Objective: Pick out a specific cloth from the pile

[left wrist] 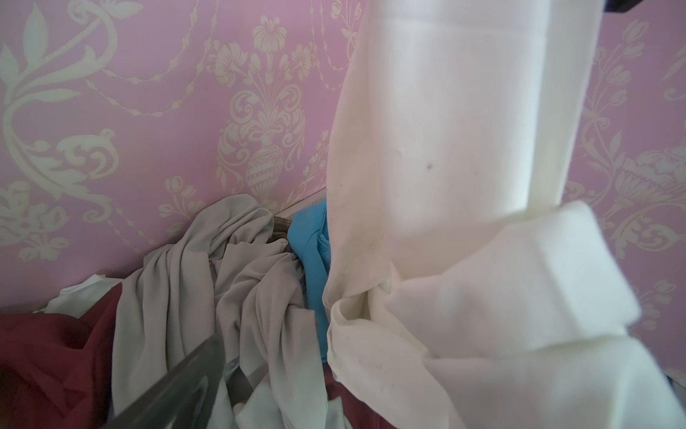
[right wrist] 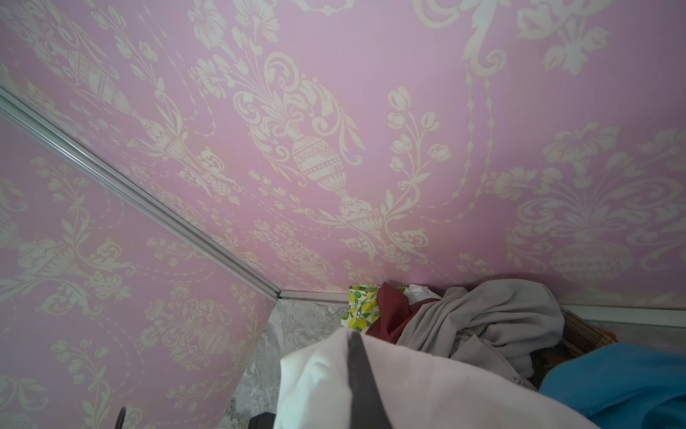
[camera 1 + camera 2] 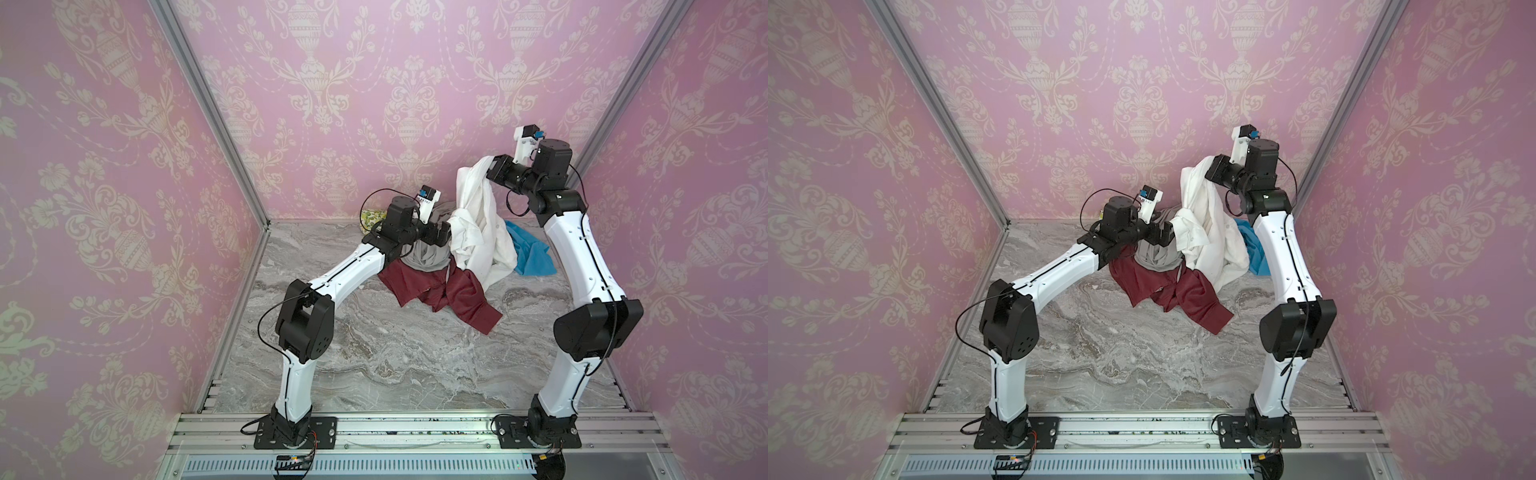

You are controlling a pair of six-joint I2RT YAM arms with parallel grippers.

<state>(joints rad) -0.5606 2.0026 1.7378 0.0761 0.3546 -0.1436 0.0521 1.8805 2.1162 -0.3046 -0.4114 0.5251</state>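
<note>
Surface: grey marbled tabletop (image 3: pixel 374 357).
Room: pink walls (image 3: pixel 374 83) with cream urn pattern; aluminium frame posts (image 3: pixel 210 104) in the corners.
Cloth (image 3: pixel 473 216): hangs raised above the pile (image 3: pixel 436 291) near the back wall.
Right gripper (image 3: pixel 491 165): clamped on the cloth's top.
Left gripper (image 3: pixel 446 235): jaws spread, empty, beside the cloth.

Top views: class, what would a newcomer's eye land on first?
The white cloth, hanging high at the back and pinched by the shut right gripper, stands out against pink patterned walls. Below it sprawls the pile of maroon, grey and blue fabric on the marble-look table, with the open left gripper just above.
</note>
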